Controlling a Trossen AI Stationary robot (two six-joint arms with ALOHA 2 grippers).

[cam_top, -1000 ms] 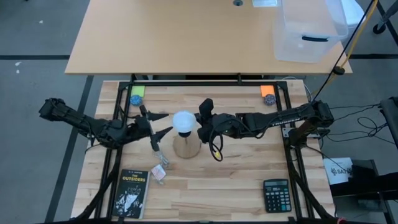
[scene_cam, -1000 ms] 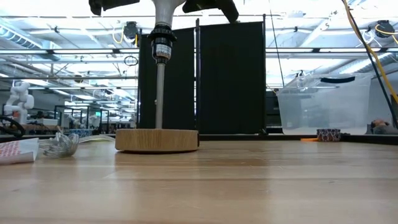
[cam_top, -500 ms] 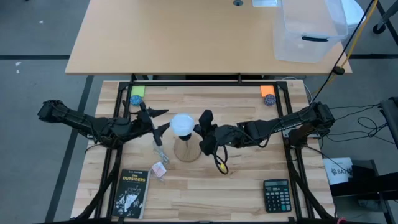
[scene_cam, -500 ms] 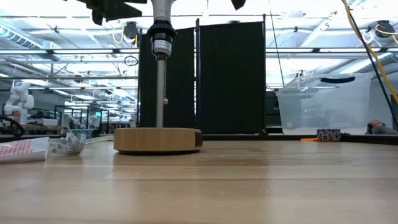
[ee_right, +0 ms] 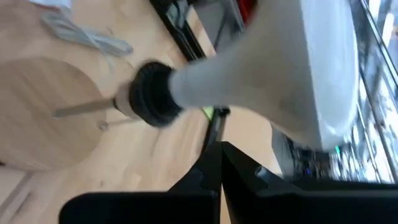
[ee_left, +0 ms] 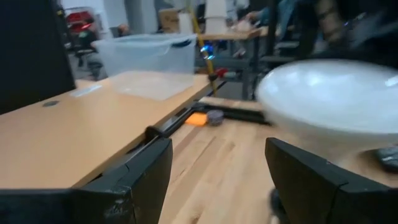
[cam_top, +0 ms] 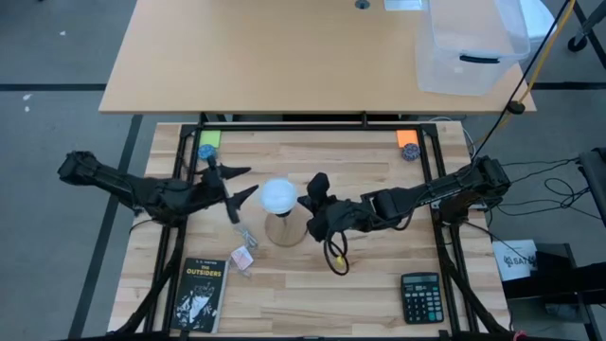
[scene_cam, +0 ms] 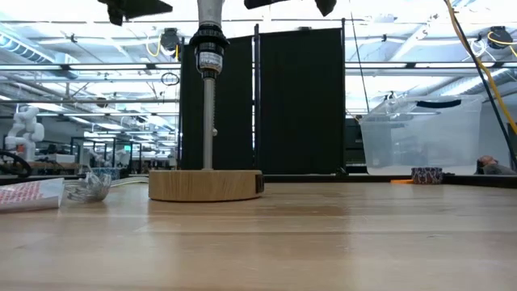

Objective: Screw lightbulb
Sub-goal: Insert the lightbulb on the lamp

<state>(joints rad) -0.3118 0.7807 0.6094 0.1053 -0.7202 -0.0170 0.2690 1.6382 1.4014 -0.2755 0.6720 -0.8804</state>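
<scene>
The lightbulb (cam_top: 278, 195), a white frosted globe, sits in the black socket (scene_cam: 208, 47) of a lamp stand. The stand has a thin metal rod and a round wooden base (scene_cam: 204, 183). My left gripper (cam_top: 243, 184) hovers level on the bulb's left, open, and the globe (ee_left: 336, 102) shows just ahead of one finger, with nothing between the fingers. My right gripper (cam_top: 305, 201) is shut and floats close to the bulb's right side, level with its neck (ee_right: 211, 84), with a small gap between them.
A book (cam_top: 202, 294) and a small packet (cam_top: 242, 258) lie near the left front, with a coiled cord (cam_top: 246, 232) by the base. A calculator (cam_top: 420, 296) lies at the right front. A black cable loop (cam_top: 333, 252) hangs under the right arm. A clear bin (cam_top: 472, 43) stands on the far table.
My right gripper has swung toward the table's near edge along the bulb's right side, staying shut. The lamp stand has stayed upright, about where it was.
</scene>
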